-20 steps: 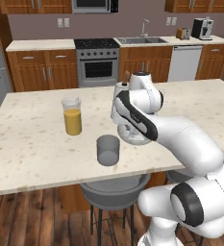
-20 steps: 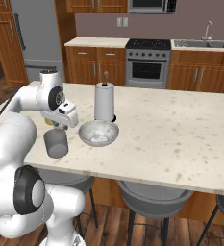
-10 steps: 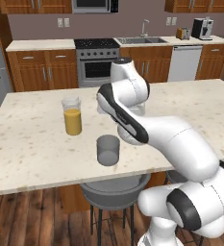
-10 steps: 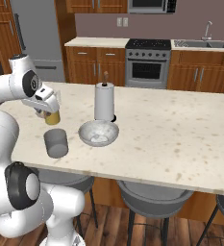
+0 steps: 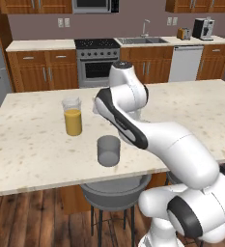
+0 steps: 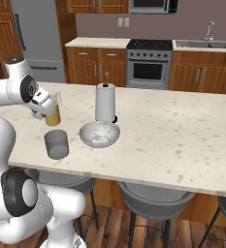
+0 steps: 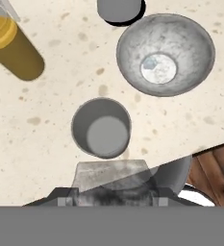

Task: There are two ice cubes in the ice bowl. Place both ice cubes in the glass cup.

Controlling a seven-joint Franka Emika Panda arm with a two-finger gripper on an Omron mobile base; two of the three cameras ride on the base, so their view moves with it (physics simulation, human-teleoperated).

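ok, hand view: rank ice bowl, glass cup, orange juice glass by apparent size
1. ice bowl: widest by far.
2 and 3. glass cup and orange juice glass: unsure. The cup's rim looks wider, but it is seen nearly end-on, while the juice glass lies slanted and is cut off by the frame edge.

On the speckled beige stone desk, the short smoky-grey glass cup stands near the front edge. The wide shallow grey speckled ice bowl sits just to its right. The tall white cylindrical paper towel roll on a holder with a brown knob stands directly behind the bowl. The taller clear glass of orange liquid stands behind the cup, slightly left.
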